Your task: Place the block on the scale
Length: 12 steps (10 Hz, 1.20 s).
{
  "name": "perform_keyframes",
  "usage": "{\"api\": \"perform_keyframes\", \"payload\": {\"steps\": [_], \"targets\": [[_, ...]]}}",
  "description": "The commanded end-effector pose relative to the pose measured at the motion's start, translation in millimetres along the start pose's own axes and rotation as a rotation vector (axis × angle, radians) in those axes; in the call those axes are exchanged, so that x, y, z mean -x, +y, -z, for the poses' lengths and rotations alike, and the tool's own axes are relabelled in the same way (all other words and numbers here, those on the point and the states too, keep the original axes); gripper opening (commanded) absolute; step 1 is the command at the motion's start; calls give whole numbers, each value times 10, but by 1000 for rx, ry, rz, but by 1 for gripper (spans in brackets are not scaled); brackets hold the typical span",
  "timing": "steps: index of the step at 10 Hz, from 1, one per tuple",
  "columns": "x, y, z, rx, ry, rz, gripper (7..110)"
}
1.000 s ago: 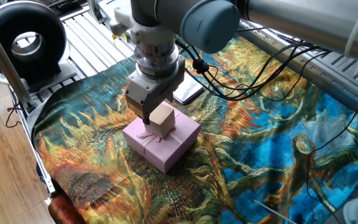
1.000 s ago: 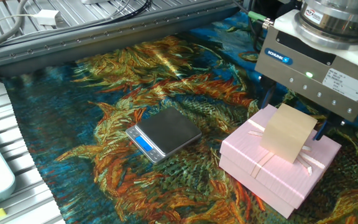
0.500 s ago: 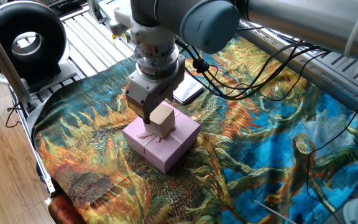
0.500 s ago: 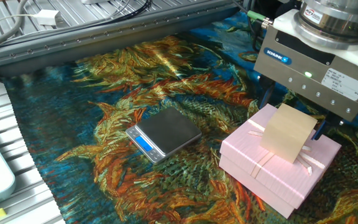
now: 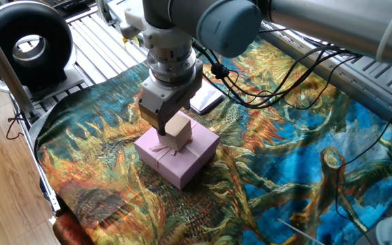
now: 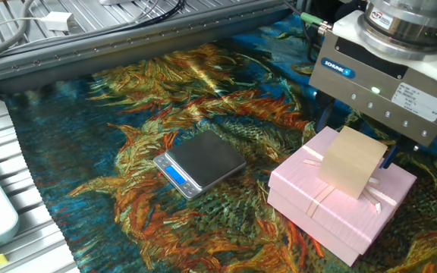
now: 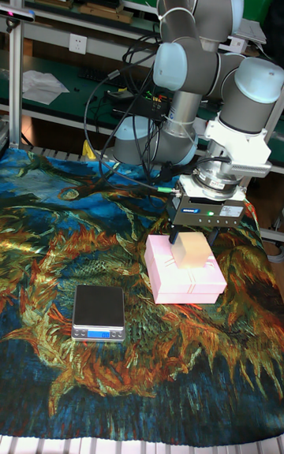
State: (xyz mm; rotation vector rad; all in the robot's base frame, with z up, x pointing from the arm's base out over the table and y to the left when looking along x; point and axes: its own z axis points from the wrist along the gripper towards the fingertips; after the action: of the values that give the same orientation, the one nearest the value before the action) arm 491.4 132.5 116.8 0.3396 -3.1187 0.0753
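Observation:
The tan block (image 6: pixel 351 165) rests on top of the pink gift box (image 6: pixel 332 208), slightly tilted. My gripper (image 6: pixel 357 148) comes down over it, one finger against each side, so it is shut on the block. The tall fixed view shows the same: the block (image 7: pixel 192 251) sits between the fingers of the gripper (image 7: pixel 192 243). The scale (image 6: pixel 202 163), a flat silver slab with a dark top and a blue display, lies on the cloth left of the box, apart from it. In the tall fixed view the scale (image 7: pixel 99 312) is at lower left of the box.
A painted cloth (image 6: pixel 127 114) covers the table. Black cables (image 5: pixel 278 88) trail over it behind the arm. A black ring-shaped fan (image 5: pixel 26 44) stands off the cloth's corner. Metal rails (image 6: pixel 127 45) border the cloth's far side.

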Motion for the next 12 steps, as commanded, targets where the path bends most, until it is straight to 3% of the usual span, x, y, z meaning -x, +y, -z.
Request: {"api": "perform_keyframes", "payload": {"steps": [1, 4, 7, 12], "targets": [[-74, 11, 12, 8, 31, 12, 88], [-115, 126, 17, 54, 47, 9, 88], [-74, 278, 29, 115, 31, -2, 88], [-52, 250, 25, 103, 22, -1, 88]]}}
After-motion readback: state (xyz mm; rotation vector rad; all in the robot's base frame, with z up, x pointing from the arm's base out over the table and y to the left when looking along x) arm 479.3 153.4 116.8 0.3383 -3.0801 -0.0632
